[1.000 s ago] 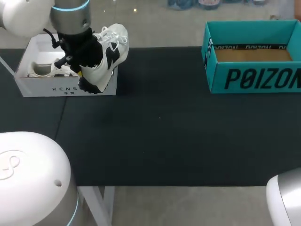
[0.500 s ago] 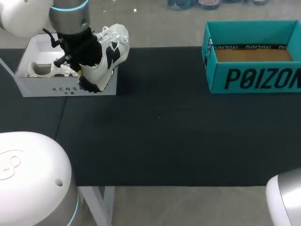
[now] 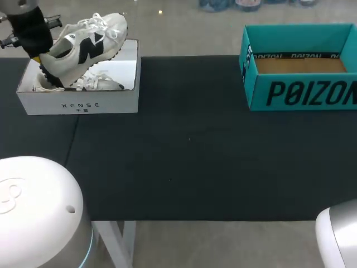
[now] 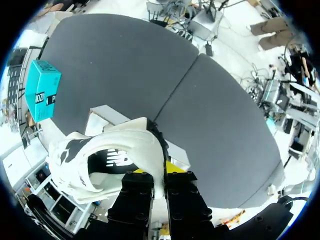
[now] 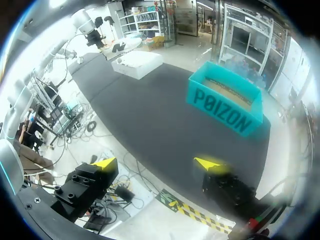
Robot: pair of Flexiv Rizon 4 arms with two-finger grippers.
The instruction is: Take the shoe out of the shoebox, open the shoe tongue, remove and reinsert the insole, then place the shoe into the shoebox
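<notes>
The shoe (image 3: 83,47), white with black markings, is held in the air over the white shoebox (image 3: 78,103) at the far left corner of the dark counter (image 3: 189,162). It is gripped at its heel end by the left hand (image 3: 38,58), whose fingers are pressed onto the heel collar from both sides. In the left wrist view the heel wall is seen pinched between the two black fingers of that hand (image 4: 160,180), with the rest of the shoe (image 4: 115,160) stretching out ahead of and beside it. The shoe is tilted: its heel is low, next to the hand, and its toe is raised and points away from the hand towards the teal box's side of the counter. Whether the sole touches the rim of the box cannot be told.

A second shoe (image 3: 100,84) is seen lying inside the white shoebox. A teal box (image 3: 301,92) is set open at the far right of the counter, well apart from the white one.

The right hand (image 5: 157,163) is held off the near edge of the counter, its fingers spread wide with nothing between them.
</notes>
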